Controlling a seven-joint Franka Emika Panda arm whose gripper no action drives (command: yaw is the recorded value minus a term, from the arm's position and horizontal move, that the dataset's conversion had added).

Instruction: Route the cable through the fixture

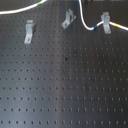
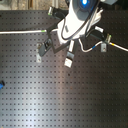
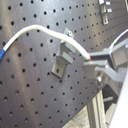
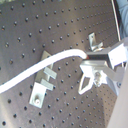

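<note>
The white cable (image 1: 88, 23) loops down from the first exterior view's top edge to the right-hand metal fixture (image 1: 105, 22), and its blue band lies just before that and its yellow band just past it. A second stretch with a green band (image 1: 39, 3) runs off at the upper left. My gripper (image 3: 93, 60) is shut on the cable (image 3: 45, 30). From the fingers the cable passes over a fixture (image 3: 61, 59). In the second wrist view the gripper (image 4: 91, 58) holds the cable (image 4: 45, 64) above a fixture (image 4: 42, 84). The gripper is outside the first exterior view.
Two more metal fixtures stand on the black perforated board (image 1: 65, 85), one in the middle (image 1: 68, 20) and one on the left (image 1: 29, 31). The arm (image 2: 80, 20) covers the upper middle of the second exterior view. Another fixture (image 3: 104, 10) lies beyond the gripper.
</note>
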